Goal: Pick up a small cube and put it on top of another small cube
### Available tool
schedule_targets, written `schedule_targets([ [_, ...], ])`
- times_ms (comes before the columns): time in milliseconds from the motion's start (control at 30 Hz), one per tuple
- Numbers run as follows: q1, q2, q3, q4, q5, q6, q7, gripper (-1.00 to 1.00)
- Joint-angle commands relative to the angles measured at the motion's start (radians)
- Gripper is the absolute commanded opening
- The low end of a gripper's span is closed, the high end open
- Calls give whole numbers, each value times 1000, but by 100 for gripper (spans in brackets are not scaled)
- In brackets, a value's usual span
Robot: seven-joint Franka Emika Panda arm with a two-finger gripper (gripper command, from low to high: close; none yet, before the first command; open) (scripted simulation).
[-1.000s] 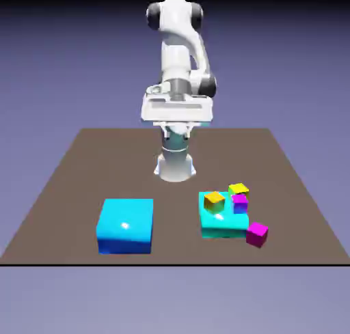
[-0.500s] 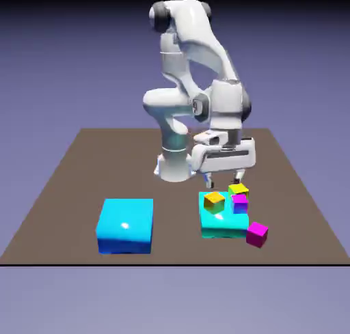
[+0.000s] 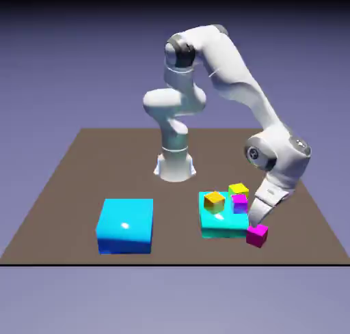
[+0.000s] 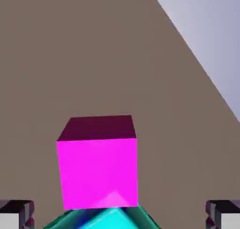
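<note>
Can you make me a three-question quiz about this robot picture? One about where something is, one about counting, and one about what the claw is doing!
1. Where is the small cube?
A. on the table beside a cyan block
B. on the big cyan block
C. in the air

2. How many yellow cubes are there?
A. none
B. two
C. five

3. What is the claw doing?
A. squeezing a yellow cube
B. open, fingertips wide apart near the small cube
C. resting on the big cyan block

Answers:
1 A, it sits on the brown table.
2 B, two show in the exterior view.
3 B, the fingertips stand far apart.
</note>
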Motion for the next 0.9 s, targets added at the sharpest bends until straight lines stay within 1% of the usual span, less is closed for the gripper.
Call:
schedule_targets([
  [0, 7, 36, -17, -8, -22, 42, 14, 0],
  [67, 20, 109, -50, -25, -66, 127, 43, 0],
  [100, 22, 116, -53, -27, -70, 135, 46, 0],
  [133, 22, 116, -53, -27, -70, 135, 46, -100],
  [167, 22, 116, -53, -27, -70, 135, 46, -100],
  [300, -29, -14, 13, 10, 4, -20, -6, -100],
  [533, -210, -265, 35, -59, 133, -163, -12, -100],
  [833, -174, -591, -102, -355, 358, -178, 55, -100],
  [867, -139, -585, -122, -377, 362, -155, 64, -100],
])
